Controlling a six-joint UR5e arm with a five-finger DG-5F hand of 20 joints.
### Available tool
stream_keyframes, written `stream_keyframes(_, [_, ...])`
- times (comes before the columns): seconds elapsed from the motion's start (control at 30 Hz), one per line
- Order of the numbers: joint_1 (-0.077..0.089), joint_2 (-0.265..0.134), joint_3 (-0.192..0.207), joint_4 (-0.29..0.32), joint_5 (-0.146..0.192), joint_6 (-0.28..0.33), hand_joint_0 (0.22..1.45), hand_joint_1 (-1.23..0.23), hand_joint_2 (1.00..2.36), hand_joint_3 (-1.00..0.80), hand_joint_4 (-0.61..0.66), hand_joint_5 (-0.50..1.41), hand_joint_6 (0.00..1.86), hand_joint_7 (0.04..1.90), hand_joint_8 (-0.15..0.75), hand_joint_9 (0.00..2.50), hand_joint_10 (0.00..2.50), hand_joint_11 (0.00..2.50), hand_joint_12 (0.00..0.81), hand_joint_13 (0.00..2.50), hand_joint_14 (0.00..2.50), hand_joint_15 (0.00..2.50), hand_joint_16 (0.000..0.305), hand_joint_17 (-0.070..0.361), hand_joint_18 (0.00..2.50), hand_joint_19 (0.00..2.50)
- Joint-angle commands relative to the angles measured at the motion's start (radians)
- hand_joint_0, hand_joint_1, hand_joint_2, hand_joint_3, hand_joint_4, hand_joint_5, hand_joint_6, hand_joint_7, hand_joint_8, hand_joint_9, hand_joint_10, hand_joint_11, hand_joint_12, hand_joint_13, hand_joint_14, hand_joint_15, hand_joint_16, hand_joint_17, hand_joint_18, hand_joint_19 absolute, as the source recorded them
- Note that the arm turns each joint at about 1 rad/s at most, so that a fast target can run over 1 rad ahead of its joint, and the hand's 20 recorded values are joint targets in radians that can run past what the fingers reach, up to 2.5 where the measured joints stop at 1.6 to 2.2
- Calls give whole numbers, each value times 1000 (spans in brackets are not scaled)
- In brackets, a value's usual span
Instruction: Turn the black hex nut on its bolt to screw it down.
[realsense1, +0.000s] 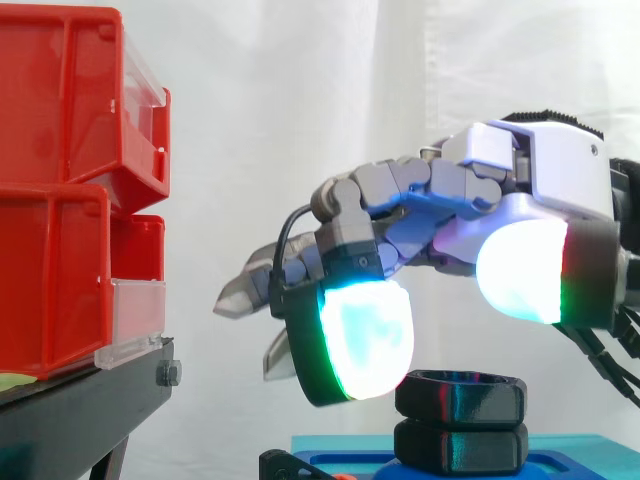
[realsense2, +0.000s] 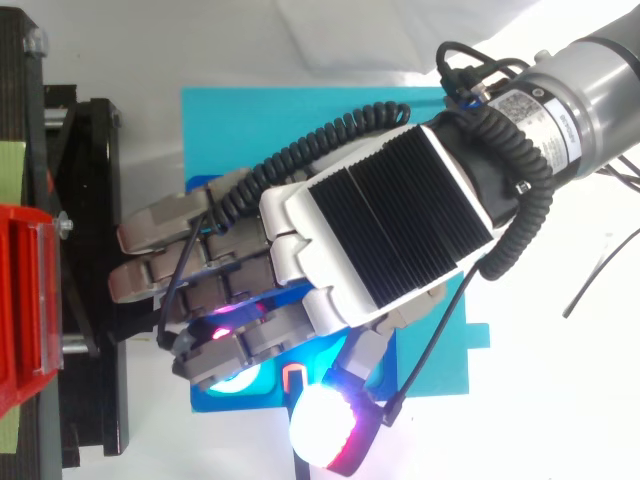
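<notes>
A black hex nut (realsense1: 461, 394) sits on top of a second black hex piece (realsense1: 461, 446), both on a blue base (realsense2: 300, 120). My hand (realsense1: 560, 170) hovers just above and to the left of the nut, palm down. One bent finger hangs its cyan-green pad (realsense1: 362, 338) beside the nut's left edge. The thumb's white pad (realsense1: 522, 270) is above the nut and apart from it. The other fingers reach loosely to the left. Nothing is held. From above, the back of the hand (realsense2: 380, 230) hides the nut.
Red bins (realsense1: 60, 190) are stacked on a black stand (realsense1: 80, 400) at the left, close to the outstretched fingertips. A white curtain hangs behind. In the top view the blue base lies on a teal board on a white table (realsense2: 560, 400).
</notes>
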Motion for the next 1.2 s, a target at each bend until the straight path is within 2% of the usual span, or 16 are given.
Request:
stream_keyframes(0.0, [-1, 0, -16, 10, 2, -9, 495, -327, 1000, -500, 166, -65, 500, 1407, 236, 740, 4, 115, 272, 369, 0, 0, 45, 101, 179, 221])
stream_keyframes(0.37, [-1, -1, -21, 27, 2, -11, 494, -338, 1000, -500, 169, -80, 503, 1266, 234, 733, 4, 114, 272, 368, 0, 0, 45, 101, 174, 221])
stream_keyframes(0.63, [1, -1, -21, 45, 2, -11, 490, -380, 1000, -500, 168, -78, 502, 1268, 235, 734, 4, 114, 273, 372, 0, 0, 45, 102, 180, 219])
stream_keyframes(0.73, [2, -16, -21, 47, 2, -9, 490, -381, 1000, -500, 179, -78, 502, 1267, 233, 735, 4, 103, 272, 373, 0, 0, 45, 102, 181, 212])
stream_keyframes(0.93, [-4, -16, -22, 61, -3, -8, 488, -385, 1000, -500, 169, -77, 502, 1285, 238, 733, 4, 108, 272, 372, 0, 0, 45, 102, 183, 219])
stream_keyframes(1.17, [-4, -18, -21, 59, -1, -9, 423, -564, 1000, -500, 197, -104, 501, 1305, 229, 654, 4, 105, 301, 351, 0, 0, 52, 117, 191, 160])
